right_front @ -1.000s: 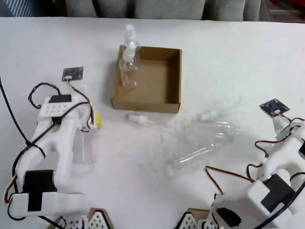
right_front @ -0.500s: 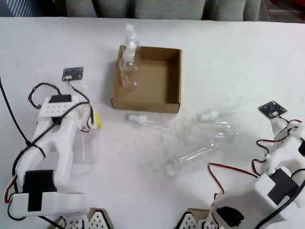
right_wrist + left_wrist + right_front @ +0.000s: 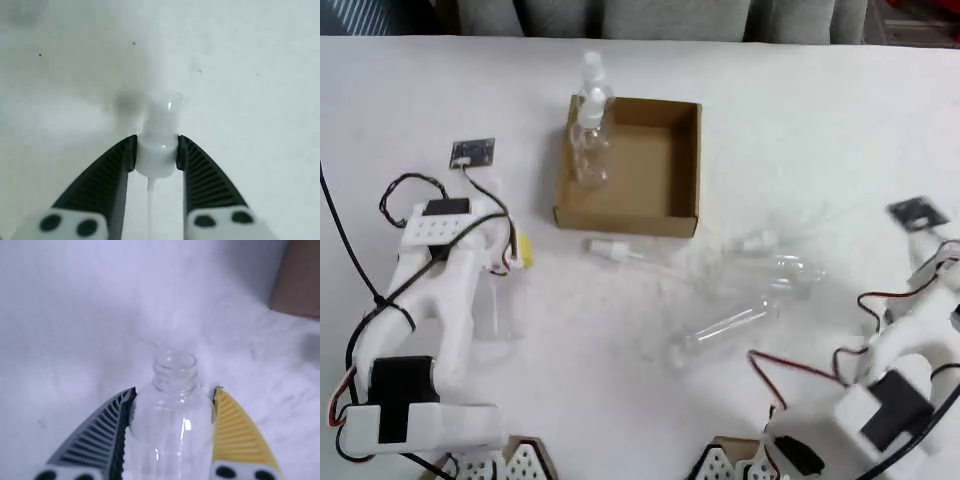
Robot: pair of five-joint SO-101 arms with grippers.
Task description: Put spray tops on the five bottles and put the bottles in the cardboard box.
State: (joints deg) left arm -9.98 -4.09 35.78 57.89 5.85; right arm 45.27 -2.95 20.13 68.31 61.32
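Clear plastic bottles (image 3: 730, 325) lie uncapped on the table (image 3: 820, 120) between our arms, with a loose spray top (image 3: 610, 250) just before the cardboard box (image 3: 650, 215). Our left gripper (image 3: 174, 390) is clenched on an open-necked bottle (image 3: 172, 415). Our right gripper (image 3: 156, 139) pinches a white spray top (image 3: 159, 125). Inside the box, a capped bottle (image 3: 588, 140) stands against its left wall.

Bottle (image 3: 588, 150) in box (image 3: 625, 217), loose bottles (image 3: 725, 328) before it

No legible text, label, number or sign (cardboard box (image 3: 625, 218) included)
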